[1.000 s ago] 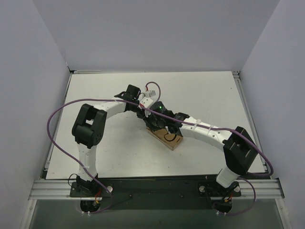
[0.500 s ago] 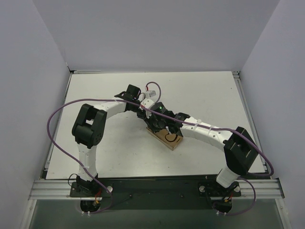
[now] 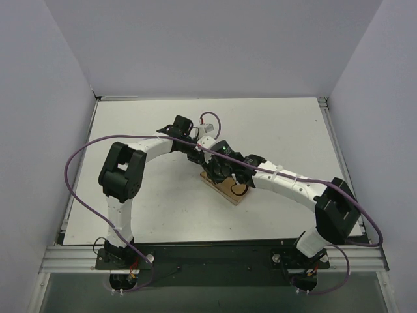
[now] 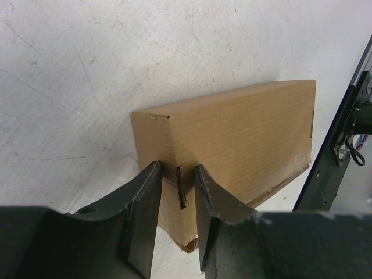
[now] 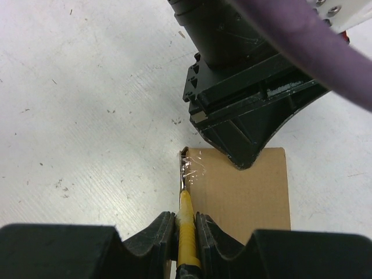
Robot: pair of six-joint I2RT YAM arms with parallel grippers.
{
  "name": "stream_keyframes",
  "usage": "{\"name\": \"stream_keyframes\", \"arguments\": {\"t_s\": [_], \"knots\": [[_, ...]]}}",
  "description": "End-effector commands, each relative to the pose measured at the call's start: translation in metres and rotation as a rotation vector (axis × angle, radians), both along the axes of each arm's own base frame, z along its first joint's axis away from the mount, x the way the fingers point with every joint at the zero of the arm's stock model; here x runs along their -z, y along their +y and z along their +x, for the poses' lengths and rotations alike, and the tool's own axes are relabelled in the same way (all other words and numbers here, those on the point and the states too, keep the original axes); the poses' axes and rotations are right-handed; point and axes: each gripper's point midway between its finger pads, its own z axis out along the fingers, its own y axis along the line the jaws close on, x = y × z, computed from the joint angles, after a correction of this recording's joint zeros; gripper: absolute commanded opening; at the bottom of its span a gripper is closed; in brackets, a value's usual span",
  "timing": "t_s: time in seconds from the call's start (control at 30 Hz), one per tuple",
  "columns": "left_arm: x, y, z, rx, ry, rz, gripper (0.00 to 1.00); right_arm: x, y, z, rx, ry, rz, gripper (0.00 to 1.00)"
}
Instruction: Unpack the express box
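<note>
The express box (image 3: 229, 193), plain brown cardboard, lies closed on the white table near the middle. In the left wrist view the box (image 4: 244, 133) fills the centre. My left gripper (image 4: 177, 174) stands with its jaws close together round the box's end corner, a cardboard tab between them. In the top view the left gripper (image 3: 201, 158) is at the box's far-left end. My right gripper (image 5: 185, 216) is shut on a yellow utility knife (image 5: 186, 206). The blade tip lies along the left top edge of the box (image 5: 250, 186), at a patch of clear tape (image 5: 192, 168).
The left arm's black wrist (image 5: 244, 87) hangs over the far end of the box, right ahead of the knife. A purple cable (image 3: 85, 156) loops over the left arm. A black rail (image 4: 337, 145) runs past the box's right side. Grey walls enclose the table.
My right arm has drawn back a little to the right, sliding the knife along the box's edge. The box and the left gripper have not moved.
</note>
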Motion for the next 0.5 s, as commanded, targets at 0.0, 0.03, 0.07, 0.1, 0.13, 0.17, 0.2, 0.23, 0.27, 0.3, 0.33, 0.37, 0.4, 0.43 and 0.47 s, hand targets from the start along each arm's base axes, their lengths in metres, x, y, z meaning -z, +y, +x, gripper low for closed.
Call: {"name": "stream_keyframes", "arguments": {"t_s": [0.0,0.03,0.07,0.1,0.13,0.17,0.2,0.23,0.27,0.3,0.33,0.37,0.4,0.43,0.47], "knots": [[0.031,0.014,0.003,-0.008,-0.012,0.122,0.37,-0.006,-0.016,-0.007,0.022,0.011,-0.01,0.0],[0.031,0.014,0.004,-0.007,-0.012,0.123,0.37,-0.006,-0.018,-0.008,0.023,0.011,-0.012,0.0],[0.031,0.014,0.004,-0.007,-0.013,0.122,0.37,-0.005,-0.02,-0.009,0.024,0.014,-0.012,0.0],[0.031,0.014,0.005,-0.008,-0.013,0.122,0.37,-0.005,-0.02,-0.01,0.023,0.013,-0.012,0.0],[0.031,0.014,0.005,-0.007,-0.014,0.122,0.37,-0.004,-0.022,-0.01,0.025,0.015,-0.015,0.0],[0.031,0.014,0.005,-0.007,-0.014,0.122,0.37,-0.003,-0.023,-0.011,0.028,0.018,-0.016,0.0],[0.031,0.014,0.006,-0.007,-0.017,0.123,0.37,-0.004,-0.024,-0.012,0.028,0.017,-0.015,0.0],[0.032,0.015,0.005,-0.008,-0.013,0.126,0.37,-0.004,-0.025,-0.012,0.028,0.018,-0.016,0.0],[0.031,0.015,0.006,-0.007,-0.016,0.126,0.37,-0.004,-0.026,-0.013,0.028,0.019,-0.017,0.0],[0.033,0.015,0.006,-0.007,-0.014,0.128,0.37,-0.003,-0.027,-0.014,0.028,0.02,-0.019,0.0],[0.033,0.015,0.006,-0.007,-0.014,0.128,0.37,-0.003,-0.028,-0.015,0.029,0.021,-0.02,0.0],[0.033,0.015,0.005,-0.006,-0.014,0.129,0.37,-0.003,-0.029,-0.015,0.031,0.023,-0.018,0.0],[0.033,0.015,0.006,-0.006,-0.015,0.128,0.37,-0.002,-0.03,-0.016,0.031,0.026,-0.022,0.0],[0.033,0.015,0.006,-0.006,-0.015,0.128,0.37,-0.002,-0.031,-0.016,0.03,0.026,-0.022,0.0],[0.033,0.015,0.006,-0.006,-0.015,0.128,0.37,-0.002,-0.033,-0.017,0.032,0.027,-0.023,0.0]]}}
